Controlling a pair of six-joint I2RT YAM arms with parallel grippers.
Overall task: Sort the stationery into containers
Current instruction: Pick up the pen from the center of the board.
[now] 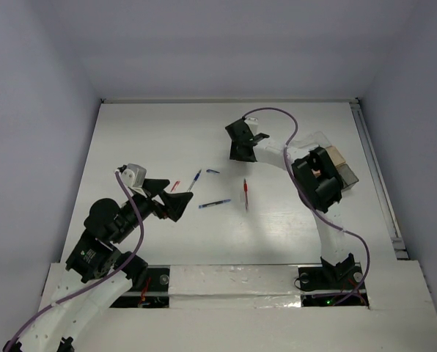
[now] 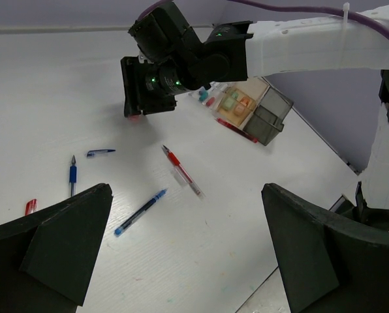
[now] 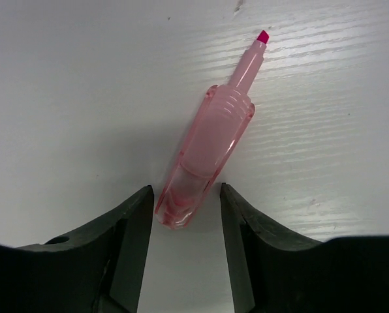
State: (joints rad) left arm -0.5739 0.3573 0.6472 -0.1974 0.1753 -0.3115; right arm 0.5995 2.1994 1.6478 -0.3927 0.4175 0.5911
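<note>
A pink translucent highlighter (image 3: 207, 147) lies uncapped on the white table. My right gripper (image 3: 186, 195) is open, its fingers (image 3: 132, 228) on either side of the highlighter's rear end; in the top view it (image 1: 240, 152) covers the highlighter. A red pen (image 1: 245, 194), two blue pens (image 1: 215, 204) (image 1: 195, 180), a short blue piece (image 1: 213, 171) and a short red piece (image 1: 176, 185) lie mid-table. My left gripper (image 1: 176, 204) is open and empty, left of the pens. The containers (image 1: 341, 165), clear, orange-tan and grey, stand at the right.
In the left wrist view the right arm (image 2: 299, 49) reaches across above the containers (image 2: 254, 107), and small teal and red items (image 2: 205, 97) lie beside them. The table's right edge has a white rail (image 1: 380, 183). Grey walls surround the table.
</note>
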